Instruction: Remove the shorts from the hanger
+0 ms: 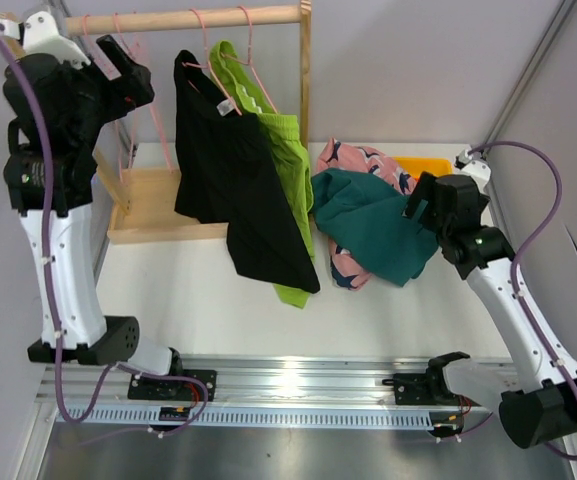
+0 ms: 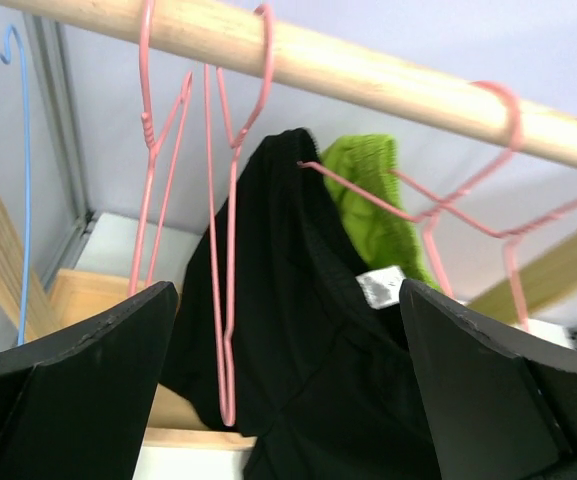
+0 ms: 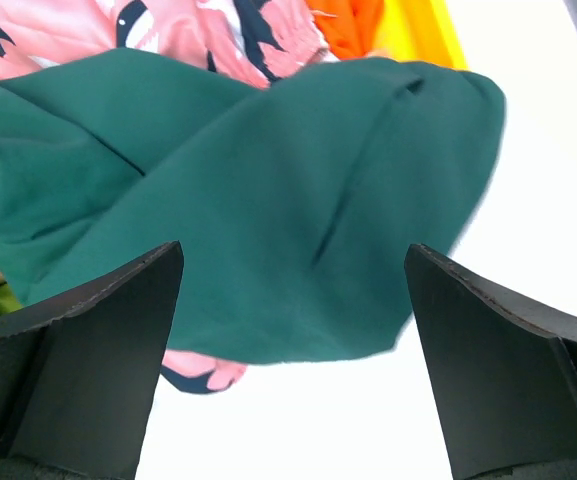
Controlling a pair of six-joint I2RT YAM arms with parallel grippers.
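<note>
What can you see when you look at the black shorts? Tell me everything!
The black shorts are soft, plain dark fabric. They hang limp and a bit crooked on a pink wire hanger under the wooden rod. A small white label shows near the top. The lime green shorts hang right beside them, touching. The lower end droops toward the table; whether it rests there is unclear. The left gripper is open in front of them, holding nothing.

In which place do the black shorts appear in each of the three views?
Top external: the black shorts hang below the wooden rail, left of centre.
Left wrist: middle to bottom, under the same rail.
Right wrist: not in it.
Shared landmark: the lime green shorts, hanging just right of them in both views.
</note>
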